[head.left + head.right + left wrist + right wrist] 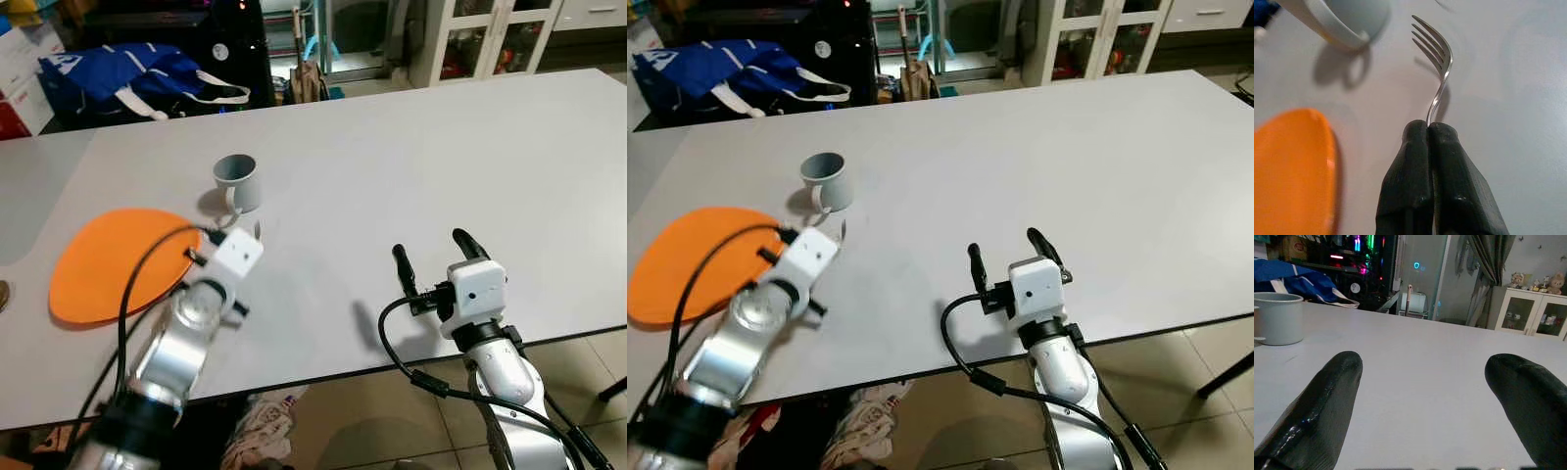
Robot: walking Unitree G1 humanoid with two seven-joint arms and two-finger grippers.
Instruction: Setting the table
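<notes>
Nearest, the left gripper [1431, 128] pinches a fork [1436, 54] beside the orange plate [113, 262], not yet laid; mug [237, 182] already stands beyond; right gripper [431, 252] idles spread.

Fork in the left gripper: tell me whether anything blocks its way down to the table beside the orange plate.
Nothing visible does. The left gripper holds the fork over bare table, between the orange plate and open surface; the grey mug stands farther back.
</notes>
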